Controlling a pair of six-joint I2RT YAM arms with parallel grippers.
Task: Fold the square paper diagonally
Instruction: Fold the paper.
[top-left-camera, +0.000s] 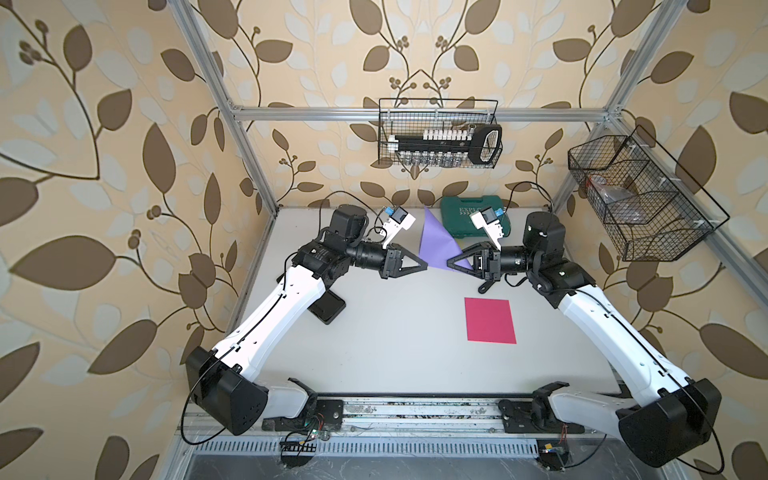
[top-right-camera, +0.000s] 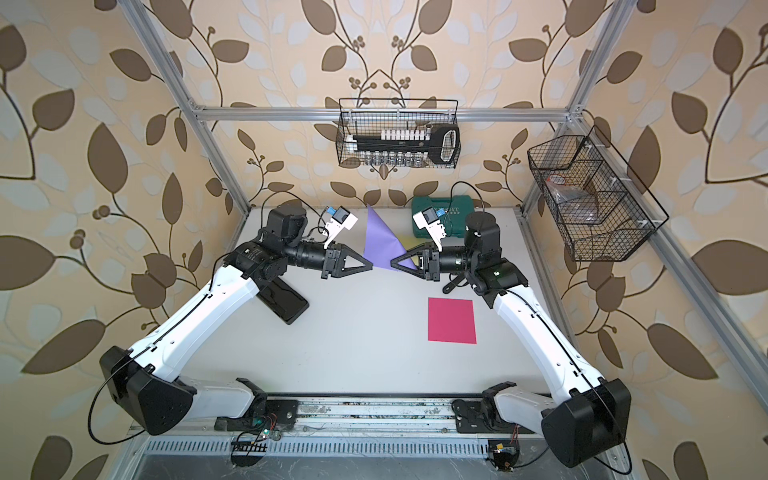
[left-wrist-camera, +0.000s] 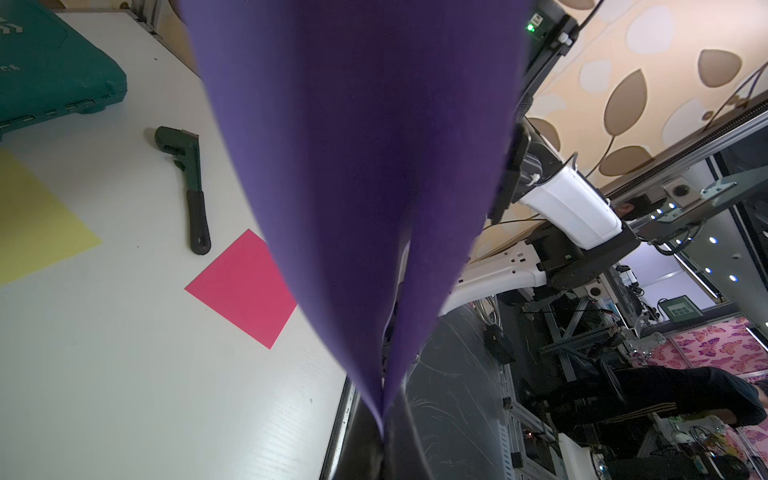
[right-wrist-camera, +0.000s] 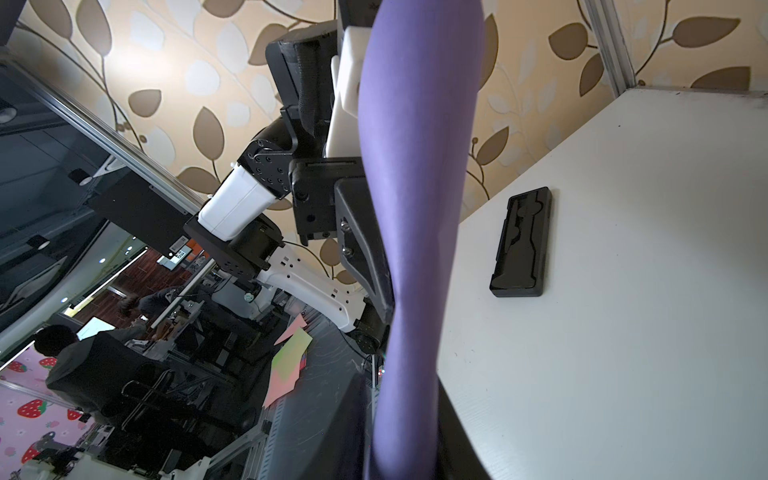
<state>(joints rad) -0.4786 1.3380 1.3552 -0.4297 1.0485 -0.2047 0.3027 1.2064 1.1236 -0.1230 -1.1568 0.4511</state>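
The square paper (top-left-camera: 436, 241) is purple and hangs above the back of the table, doubled over into a loose triangle in both top views (top-right-camera: 380, 241). My left gripper (top-left-camera: 427, 266) is shut on its lower tip, where two layers meet (left-wrist-camera: 376, 399). My right gripper (top-left-camera: 449, 262) faces it from the other side, its jaws closing around the paper's rounded fold (right-wrist-camera: 415, 208). The two fingertips almost meet. In the left wrist view the paper (left-wrist-camera: 365, 166) fills the middle and hides the right gripper.
A pink paper (top-left-camera: 490, 320) lies flat right of centre and a yellow paper (left-wrist-camera: 33, 224) beneath the hanging sheet. A green tool case (top-left-camera: 469, 212) sits at the back, a wrench (left-wrist-camera: 189, 187) near the right arm, a black case (top-left-camera: 328, 309) on the left. Wire baskets (top-left-camera: 440, 133) hang above.
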